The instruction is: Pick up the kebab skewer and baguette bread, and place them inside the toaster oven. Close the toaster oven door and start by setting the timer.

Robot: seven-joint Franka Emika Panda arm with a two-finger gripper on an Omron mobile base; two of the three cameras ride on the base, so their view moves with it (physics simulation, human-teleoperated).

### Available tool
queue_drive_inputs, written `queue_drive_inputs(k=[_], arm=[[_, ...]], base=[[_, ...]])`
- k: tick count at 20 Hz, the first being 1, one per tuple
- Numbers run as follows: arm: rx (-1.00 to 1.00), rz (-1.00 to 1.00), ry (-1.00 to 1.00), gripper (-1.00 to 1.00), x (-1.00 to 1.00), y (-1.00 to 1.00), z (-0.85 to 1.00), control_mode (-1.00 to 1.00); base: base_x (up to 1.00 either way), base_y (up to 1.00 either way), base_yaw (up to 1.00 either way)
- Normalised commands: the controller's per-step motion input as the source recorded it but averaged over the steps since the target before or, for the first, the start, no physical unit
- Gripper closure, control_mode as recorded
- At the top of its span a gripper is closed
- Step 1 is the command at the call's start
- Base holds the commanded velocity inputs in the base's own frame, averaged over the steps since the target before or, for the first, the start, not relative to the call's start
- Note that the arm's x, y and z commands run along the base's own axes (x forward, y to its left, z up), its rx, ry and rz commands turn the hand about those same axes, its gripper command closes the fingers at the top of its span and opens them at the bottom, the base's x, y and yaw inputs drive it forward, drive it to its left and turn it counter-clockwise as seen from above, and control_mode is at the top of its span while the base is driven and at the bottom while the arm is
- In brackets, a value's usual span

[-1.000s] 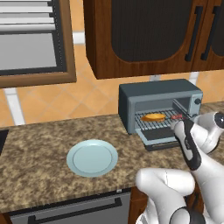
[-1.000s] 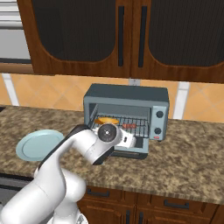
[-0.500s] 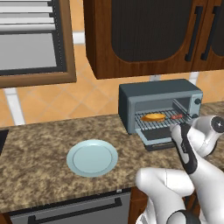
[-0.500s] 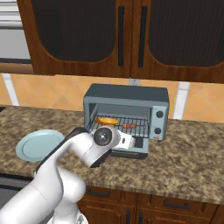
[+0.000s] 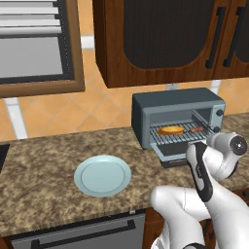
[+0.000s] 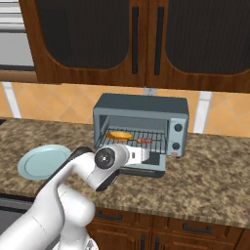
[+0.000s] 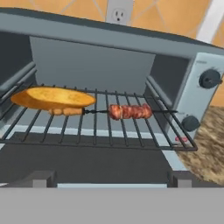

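Note:
The blue-grey toaster oven [image 5: 177, 104] [image 6: 141, 105] stands on the counter with its door [image 7: 109, 162] [image 6: 146, 169] dropped open. On the wire rack lie the golden baguette bread [image 7: 52, 97] [image 5: 170, 130] [image 6: 120, 135] at the left and the kebab skewer [image 7: 129, 111] [image 5: 196, 129] [image 6: 144, 140] to its right, its stick end under the loaf. My gripper [image 7: 110, 178] [image 6: 157, 158] hovers just in front of the rack over the open door. It is open, with nothing between its fingers.
Two black knobs [image 7: 210, 78] [image 7: 190, 122] sit down the oven's right side. A pale blue plate [image 5: 102, 175] [image 6: 43, 160] lies on the granite counter [image 5: 44, 155] left of the oven. Dark wood cabinets [image 6: 146, 39] hang above.
My hand has drawn back from the oven mouth and dropped a little. The bread and skewer have stayed put on the rack.

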Motion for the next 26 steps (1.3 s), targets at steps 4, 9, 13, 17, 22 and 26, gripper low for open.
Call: queue_drive_inputs(k=[4, 9, 13, 17, 22, 26], arm=[[-0.05, 0.0, -0.02, -1.0, 0.08, 0.02, 0.0, -1.0], [0.0, 0.0, 0.0, -1.0, 0.16, 0.0, 0.0, -1.0], [0.0, 0.0, 0.0, -1.0, 0.18, 0.0, -0.01, -1.0], [0.06, 0.0, 0.0, -1.0, 0.16, 0.0, -0.23, -1.0], [0.09, 0.04, 0.0, -1.0, 0.0, 0.02, -0.35, -1.0], [0.09, 0.04, -0.01, -1.0, 0.04, 0.06, -0.25, -1.0]], base=[[0.0, 0.0, 0.0], [0.0, 0.0, 0.0], [0.0, 0.0, 0.0], [0.0, 0.0, 0.0], [0.0, 0.0, 0.0], [0.0, 0.0, 0.0]])
